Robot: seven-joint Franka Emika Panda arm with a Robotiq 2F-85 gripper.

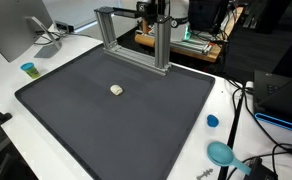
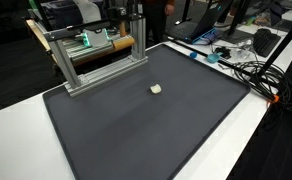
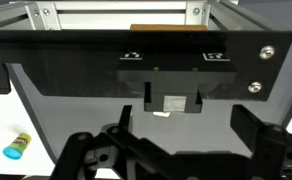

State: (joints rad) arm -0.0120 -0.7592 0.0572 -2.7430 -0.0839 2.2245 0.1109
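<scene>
A small cream-coloured block (image 1: 116,90) (image 2: 155,88) lies alone on the dark mat (image 1: 96,125) (image 2: 136,130). It shows as a pale speck (image 3: 161,113) far ahead in the wrist view. My gripper (image 3: 184,128) is open, its dark fingers (image 3: 251,125) spread wide with nothing between them. It hovers at the back of the table, behind the aluminium frame (image 1: 136,45) (image 2: 101,55), well away from the block. In both exterior views only the arm (image 1: 179,9) (image 2: 89,10) shows behind the frame.
A black bar with screws (image 3: 146,60) crosses the wrist view in front of the frame. A green tub with a blue lid sits on the white table beside the mat. A blue cap (image 1: 212,121), a teal scoop (image 1: 222,153) and cables (image 2: 251,70) lie on another side.
</scene>
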